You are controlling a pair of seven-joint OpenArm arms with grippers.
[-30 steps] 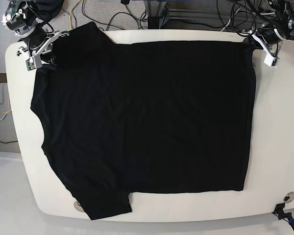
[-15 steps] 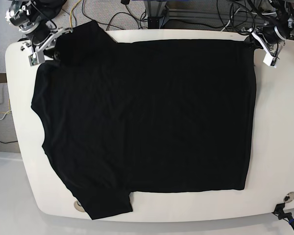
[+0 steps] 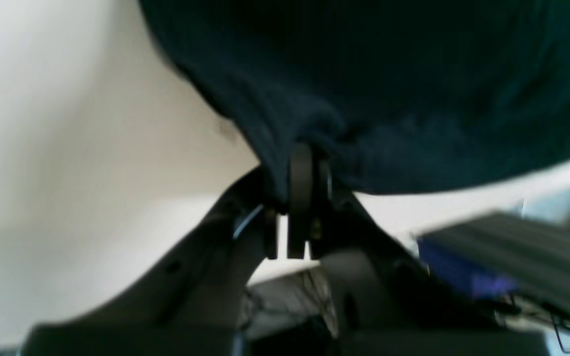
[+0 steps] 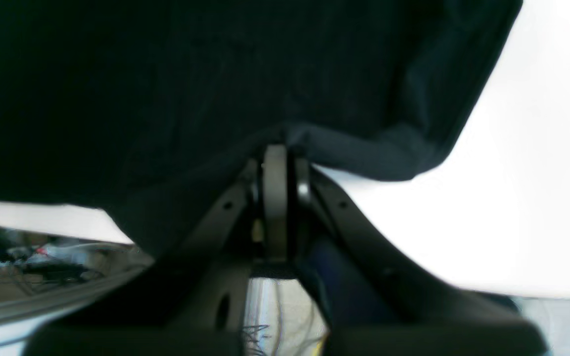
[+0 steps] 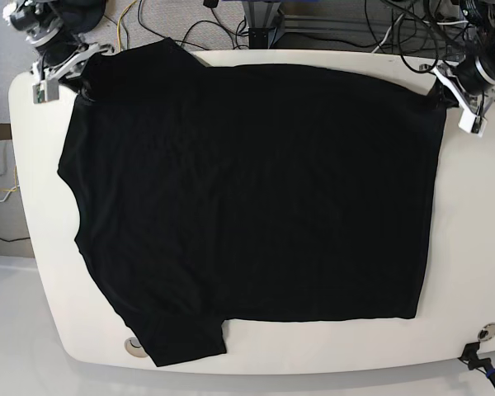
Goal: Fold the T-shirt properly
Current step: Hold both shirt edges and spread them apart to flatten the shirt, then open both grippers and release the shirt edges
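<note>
T-shirt fabric [image 5: 256,198], plain, black and soft, covers most of the white table [image 5: 470,223] with rounded corners, its body laid out broadly and one short sleeve pointing to the bottom left of the base view. The black-and-silver metal left gripper [image 3: 285,198] is closed on the shirt's corner at the upper right of the base view, and the cloth gathers into a crease at the fingertips (the wrist view is rather blurred, but the pinch is plain enough).

Opposite, at the upper left, the black-and-silver metal right gripper [image 4: 285,198] is also closed on the shirt, pinching its edge, with a ridge of fabric running out to the side. Between the two grippers the upper edge of the shirt bows gently. Near the right gripper, a dark flap of the shirt reaches past the table's far edge, close to a thin yellow cable [image 5: 120,25] (one of several loose cables behind the table).
</note>
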